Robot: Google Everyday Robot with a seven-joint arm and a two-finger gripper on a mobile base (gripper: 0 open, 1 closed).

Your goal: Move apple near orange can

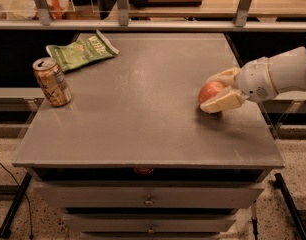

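Gray table (143, 119) with drawers holds the orange can (52, 81), standing up. Just behind the can lies a green chip bag (80, 51). Far to the right of the can sits the apple (210, 91). The gripper (207, 94) is there too, its two fingers pressed on the apple from both sides.

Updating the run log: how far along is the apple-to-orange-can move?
Done: the reach. The gripper is at the apple on the right side of the table. In hand: the grasp, with a finger pressed on each side of the apple, which rests on the table. Left: lift, carry across to the orange can standing at the left edge near the green chip bag, then release.
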